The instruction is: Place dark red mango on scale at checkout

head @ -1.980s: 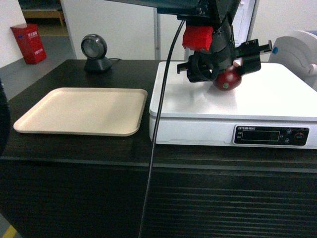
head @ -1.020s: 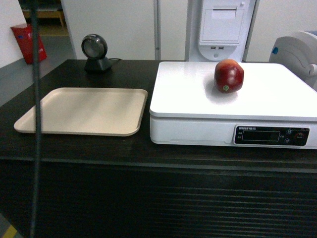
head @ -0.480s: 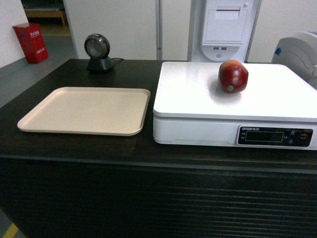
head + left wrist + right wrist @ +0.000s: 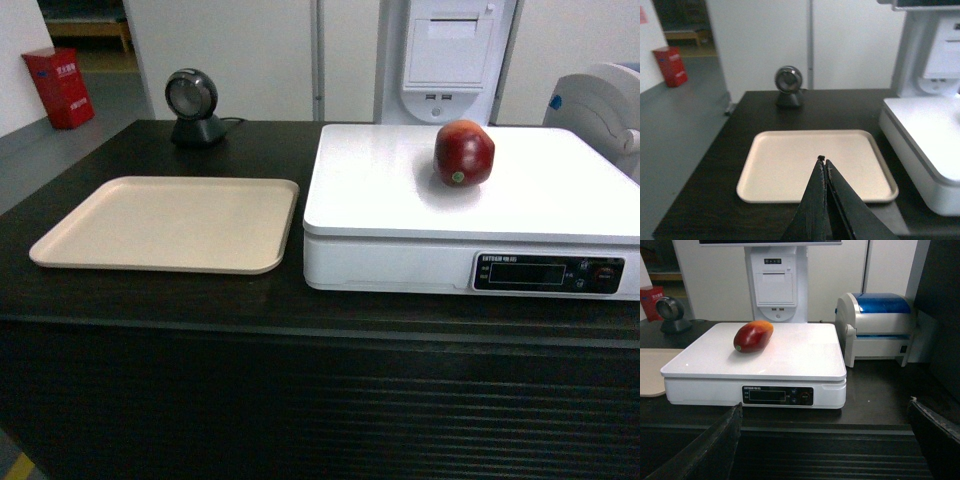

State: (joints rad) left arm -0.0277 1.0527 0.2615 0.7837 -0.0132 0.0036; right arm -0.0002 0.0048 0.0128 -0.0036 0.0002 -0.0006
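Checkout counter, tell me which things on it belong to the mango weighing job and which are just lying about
Part of the job:
- dark red mango, lying on the scale
- scale
- checkout counter

Just lying about:
- beige tray, left of the scale
- round black scanner, behind the tray
- white and blue printer, right of the scale
- white receipt unit, behind the scale

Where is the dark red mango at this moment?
The dark red mango lies on the white scale, towards the back of its platform, on the right side of the head view. The beige tray lies apart, left of the scale.
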